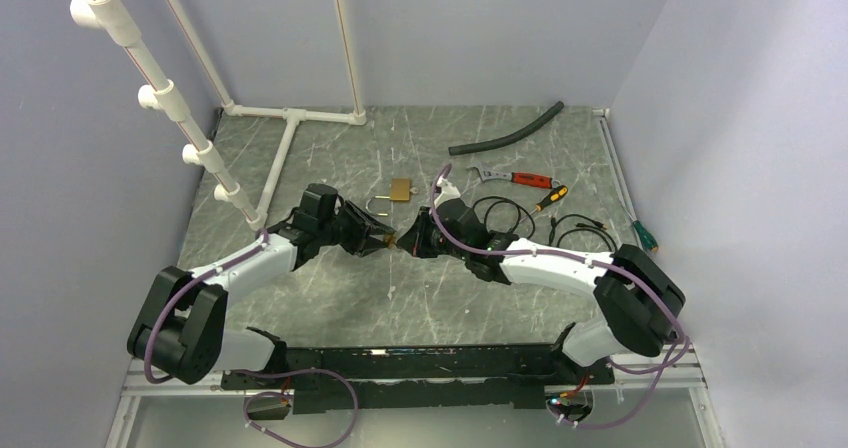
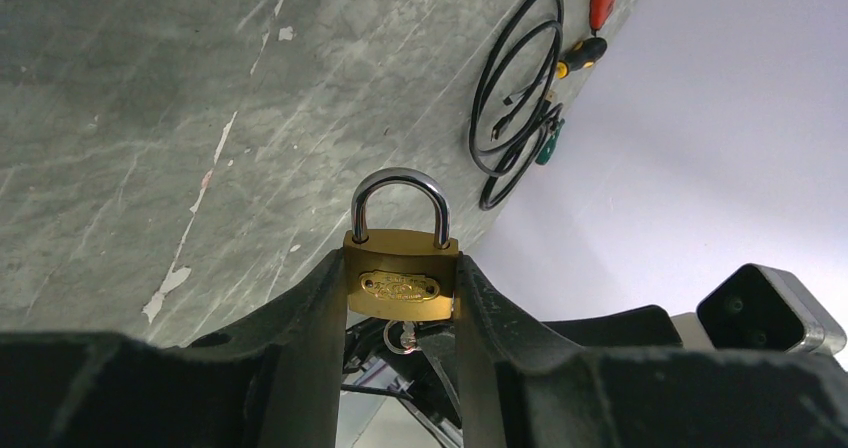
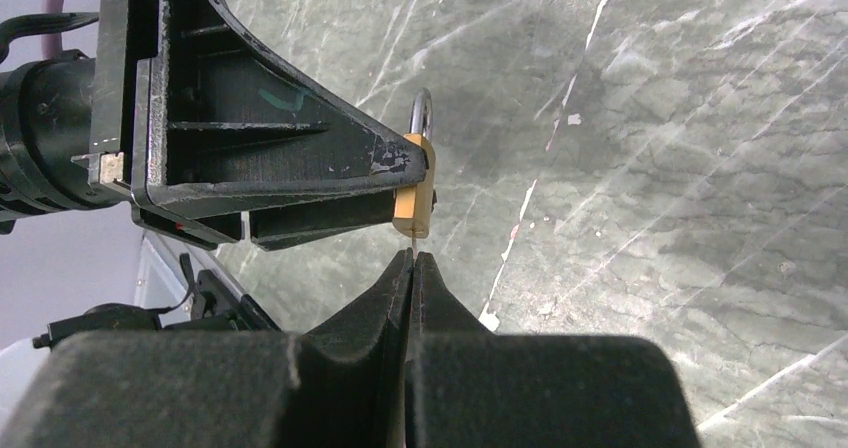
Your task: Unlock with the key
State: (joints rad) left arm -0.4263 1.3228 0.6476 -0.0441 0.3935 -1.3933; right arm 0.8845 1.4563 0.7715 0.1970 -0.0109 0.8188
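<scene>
A brass padlock with a silver shackle is clamped by its sides in my left gripper, held above the table. The key with its small ring sits at the lock's underside, where the keyhole is. In the right wrist view the key shows edge-on as a thin blade running from the padlock down into my right gripper, which is shut on it. From above, the left gripper and right gripper meet tip to tip at mid-table. How deep the key goes is hidden.
Another brass padlock lies on the marble table behind the grippers. Back right lie a black hose, a red-handled wrench, a screwdriver and coiled black cables. White PVC pipes run along the back left.
</scene>
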